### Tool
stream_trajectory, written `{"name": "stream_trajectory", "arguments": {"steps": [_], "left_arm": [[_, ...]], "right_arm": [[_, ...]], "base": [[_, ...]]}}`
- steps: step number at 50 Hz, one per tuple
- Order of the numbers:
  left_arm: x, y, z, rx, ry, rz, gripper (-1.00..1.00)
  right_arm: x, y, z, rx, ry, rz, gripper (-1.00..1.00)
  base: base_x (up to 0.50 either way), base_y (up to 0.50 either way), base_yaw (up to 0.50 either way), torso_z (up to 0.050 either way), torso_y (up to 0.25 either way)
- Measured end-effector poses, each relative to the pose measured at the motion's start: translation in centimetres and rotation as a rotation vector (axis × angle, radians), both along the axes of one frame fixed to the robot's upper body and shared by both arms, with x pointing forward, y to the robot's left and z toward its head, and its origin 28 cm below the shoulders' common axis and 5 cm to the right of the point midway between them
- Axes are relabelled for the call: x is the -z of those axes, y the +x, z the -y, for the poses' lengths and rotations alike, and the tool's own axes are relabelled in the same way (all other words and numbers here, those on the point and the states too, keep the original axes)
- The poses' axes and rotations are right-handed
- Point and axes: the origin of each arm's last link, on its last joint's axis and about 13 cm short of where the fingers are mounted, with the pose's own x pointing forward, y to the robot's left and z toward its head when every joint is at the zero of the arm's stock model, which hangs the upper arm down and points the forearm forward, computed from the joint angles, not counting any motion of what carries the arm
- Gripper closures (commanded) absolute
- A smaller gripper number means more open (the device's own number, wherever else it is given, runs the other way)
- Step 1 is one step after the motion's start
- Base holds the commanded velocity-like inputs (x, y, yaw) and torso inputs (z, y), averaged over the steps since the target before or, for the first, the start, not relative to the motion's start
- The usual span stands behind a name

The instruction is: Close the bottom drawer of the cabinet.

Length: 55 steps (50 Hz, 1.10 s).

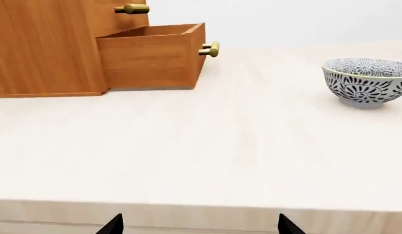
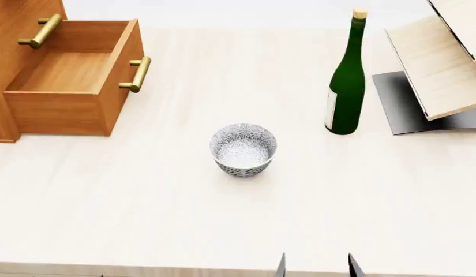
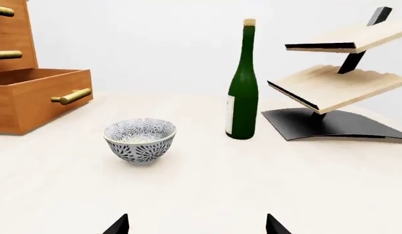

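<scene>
The orange-brown cabinet (image 2: 8, 63) stands at the table's far left. Its bottom drawer (image 2: 68, 72) is pulled out and shows an empty wood tray, with the brass bar handle (image 2: 138, 74) on its front facing right. In the left wrist view the drawer (image 1: 148, 58) and its handle (image 1: 212, 49) lie far ahead, past the table's front edge. My left gripper (image 1: 201, 226) is open and holds nothing. My right gripper (image 3: 197, 226) is open too, with its tips (image 2: 315, 268) at the near table edge, far from the drawer (image 3: 31, 97).
A patterned bowl (image 2: 243, 149) sits mid-table, between the grippers and the drawer front. A green bottle (image 2: 345, 86) stands to the right, beside a pale wooden rack (image 2: 438, 63) on a grey base. An upper drawer handle (image 2: 39, 32) juts out above the open drawer.
</scene>
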Motion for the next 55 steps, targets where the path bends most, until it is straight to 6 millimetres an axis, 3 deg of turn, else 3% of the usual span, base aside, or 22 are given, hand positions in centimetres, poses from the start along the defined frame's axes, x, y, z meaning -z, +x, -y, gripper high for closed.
{"name": "stream_trajectory", "arguments": {"steps": [15,27,55], "left_arm": [[-3.0,1.4,-1.1,-0.045,0.026,0.080,-1.00],[-3.9,1.4,-1.5,-0.062,0.034,0.109,-1.00],[-3.7,1.2,-1.7,-0.074,0.036,0.109,-1.00]], "right_arm": [[-3.8,1.6,1.0,0.030,-0.038,0.076,-1.00],[-5.5,2.2,1.7,0.050,-0.051,0.107,-1.00],[-6.2,2.4,2.2,0.073,-0.087,0.134,-1.00]], "base": [[0.00,0.00,0.00,0.000,0.000],[0.00,0.00,0.00,0.000,0.000],[0.00,0.05,0.00,0.000,0.000]]}}
